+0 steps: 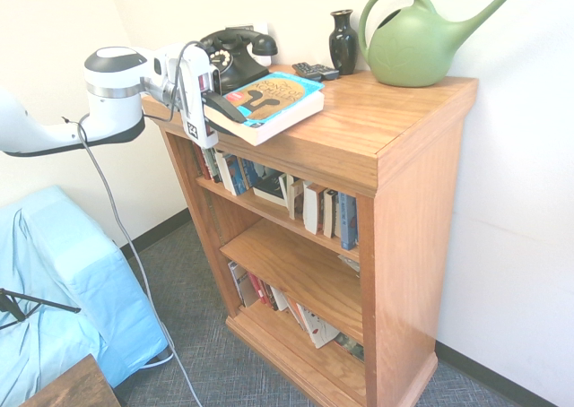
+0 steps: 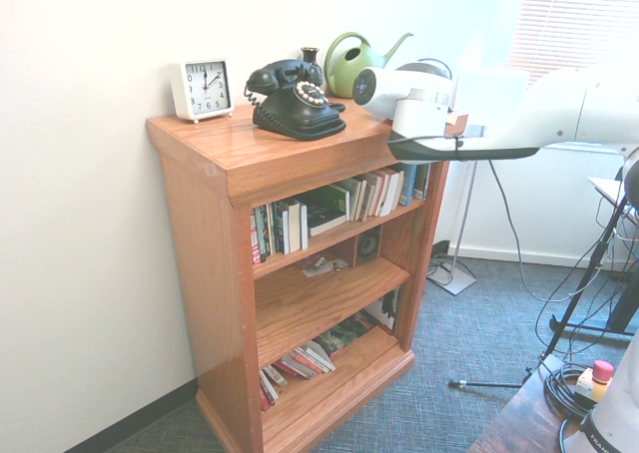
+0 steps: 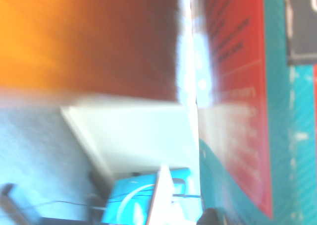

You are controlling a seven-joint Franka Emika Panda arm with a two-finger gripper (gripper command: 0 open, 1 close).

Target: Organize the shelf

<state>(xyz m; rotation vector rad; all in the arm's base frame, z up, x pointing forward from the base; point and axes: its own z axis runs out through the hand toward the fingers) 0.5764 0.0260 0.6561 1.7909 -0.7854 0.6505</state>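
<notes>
Against a cream wall, the shelf [image 1: 377, 138] carries a book [image 1: 269, 105] at its top's front edge. Pincer [image 1: 226, 108] is clamped on the book; next, presumably, lifting it toward a tier.

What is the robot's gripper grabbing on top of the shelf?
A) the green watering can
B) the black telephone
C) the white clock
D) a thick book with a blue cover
D: the gripper is closed on the thick book with a blue cover at the front of the shelf top.
</notes>
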